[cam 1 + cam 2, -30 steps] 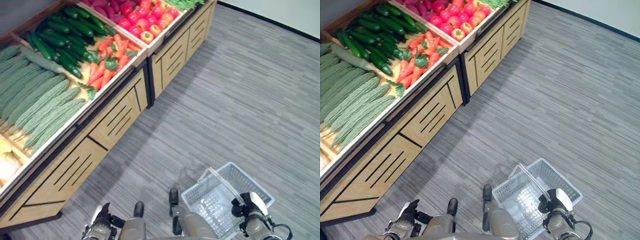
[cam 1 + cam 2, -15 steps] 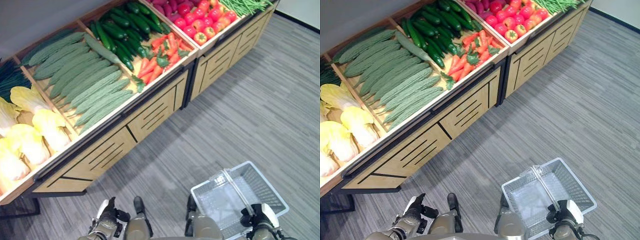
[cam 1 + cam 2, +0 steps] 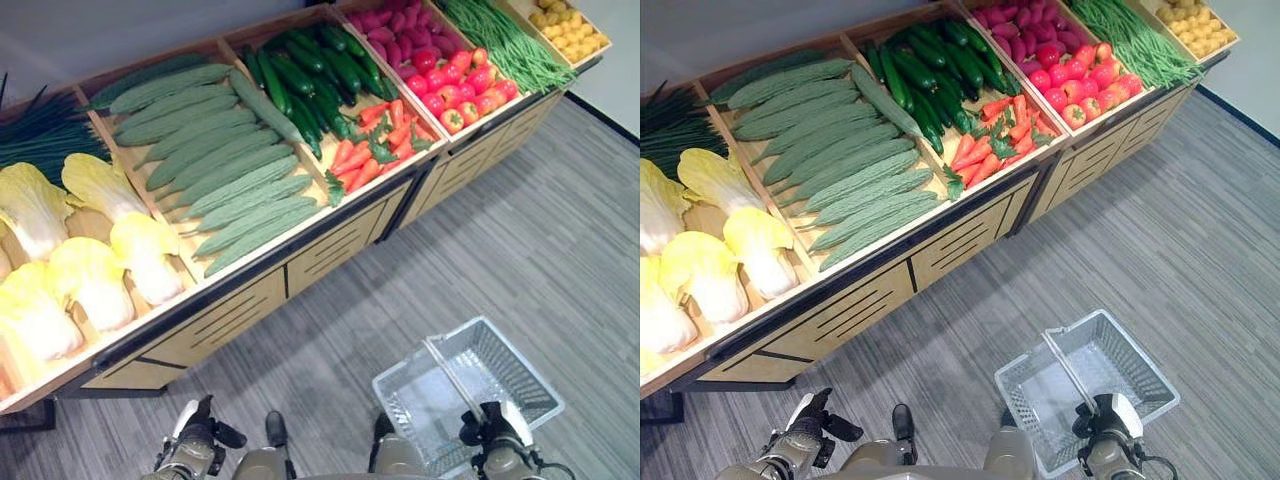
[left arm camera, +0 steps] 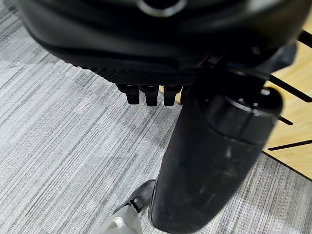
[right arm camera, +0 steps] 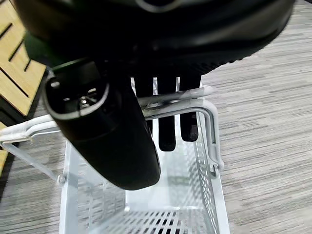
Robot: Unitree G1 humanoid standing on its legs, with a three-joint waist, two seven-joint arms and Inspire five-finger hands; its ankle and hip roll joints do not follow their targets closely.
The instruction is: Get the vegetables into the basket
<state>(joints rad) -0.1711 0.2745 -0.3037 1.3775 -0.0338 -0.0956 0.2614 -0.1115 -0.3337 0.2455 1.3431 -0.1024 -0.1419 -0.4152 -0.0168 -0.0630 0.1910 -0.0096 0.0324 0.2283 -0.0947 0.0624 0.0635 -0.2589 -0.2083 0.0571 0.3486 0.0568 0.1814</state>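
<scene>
A white mesh basket [image 3: 428,350] hangs low over the grey floor at the lower right, and nothing shows inside it. My right hand [image 3: 495,437] is shut on its handle [image 5: 180,100], with the fingers [image 5: 166,131] hooked over the bar. The vegetables lie on a wooden display stand [image 3: 330,245]: pale cabbages [image 3: 90,270], long light green gourds [image 3: 220,160], dark cucumbers [image 3: 300,85], carrots [image 3: 365,150], red tomatoes [image 3: 460,90] and green beans [image 3: 500,45]. My left hand [image 3: 195,442] hangs low at the lower left, relaxed and holding nothing, well short of the stand.
The stand runs diagonally across the upper part of the view, with slatted wooden fronts [image 3: 960,240] facing me. Grey striped floor [image 3: 560,240] lies open between me and the stand and off to the right.
The whole picture has shifted, so the camera has moved: more of the stand's left end, with the cabbages, now shows. The basket stays in my right hand.
</scene>
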